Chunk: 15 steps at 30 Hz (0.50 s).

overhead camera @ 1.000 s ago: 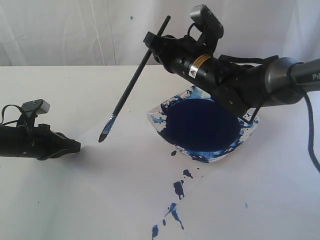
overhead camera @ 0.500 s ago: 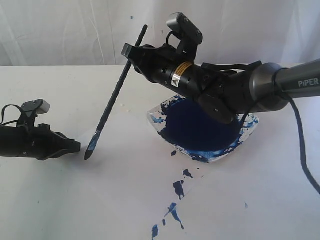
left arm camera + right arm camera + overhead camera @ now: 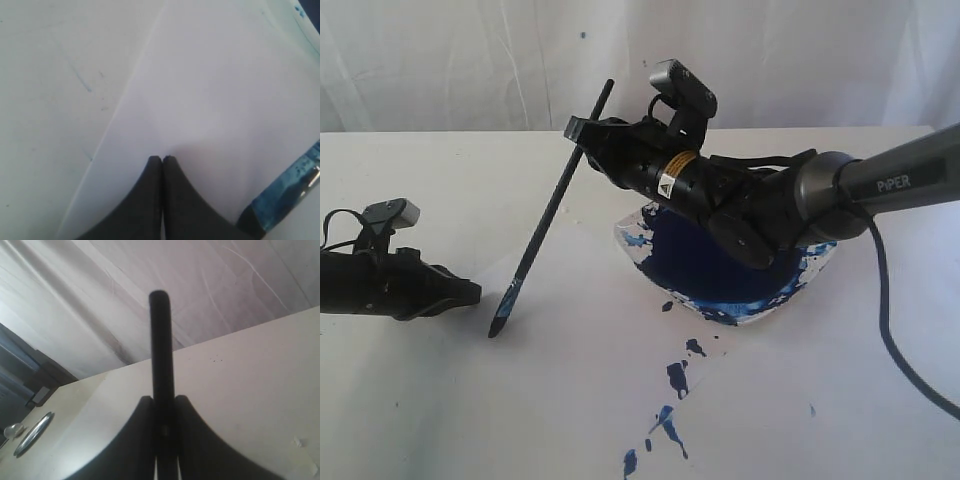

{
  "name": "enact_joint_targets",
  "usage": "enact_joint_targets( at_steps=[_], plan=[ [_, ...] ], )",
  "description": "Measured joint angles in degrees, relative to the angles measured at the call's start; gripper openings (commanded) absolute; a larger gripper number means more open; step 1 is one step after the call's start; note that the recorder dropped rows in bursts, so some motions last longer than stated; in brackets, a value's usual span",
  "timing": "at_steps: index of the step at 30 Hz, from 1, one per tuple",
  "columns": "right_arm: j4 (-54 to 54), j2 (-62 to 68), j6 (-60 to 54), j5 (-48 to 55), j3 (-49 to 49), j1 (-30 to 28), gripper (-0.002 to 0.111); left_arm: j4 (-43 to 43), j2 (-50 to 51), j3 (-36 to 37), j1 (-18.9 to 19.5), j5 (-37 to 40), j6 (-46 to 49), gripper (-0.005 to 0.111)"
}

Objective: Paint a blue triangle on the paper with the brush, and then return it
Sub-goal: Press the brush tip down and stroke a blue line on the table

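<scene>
My right gripper (image 3: 582,137) is shut on the brush (image 3: 548,214), a long thin black stick that slants down to the left. Its blue-stained tip (image 3: 498,325) rests on or just above the white paper (image 3: 570,340). In the right wrist view the black handle (image 3: 161,347) stands between the closed fingers (image 3: 186,412). My left gripper (image 3: 472,292) lies low on the paper's left part, shut with nothing in it, just left of the brush tip. The left wrist view shows its tips (image 3: 162,159) pressed together on the paper (image 3: 215,90), with the blue brush end (image 3: 287,187) beside them. No blue triangle shows.
A white square dish (image 3: 630,240) filled with dark blue paint (image 3: 705,265) sits under my right arm. Dark blue splatters (image 3: 675,378) trail toward the front edge. White curtain hangs behind the table.
My right arm has swung left and lowered, carrying the brush tip down and left until it meets the paper beside my left gripper. The left arm has not moved.
</scene>
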Motion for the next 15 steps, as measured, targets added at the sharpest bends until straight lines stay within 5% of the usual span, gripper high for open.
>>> enact_joint_targets(
  at_steps=[15],
  plan=[
    [9.2,0.0,-14.0,-0.7,0.0,0.0,0.005,0.0,0.0,0.0,0.0,0.0,0.0,0.000]
  ],
)
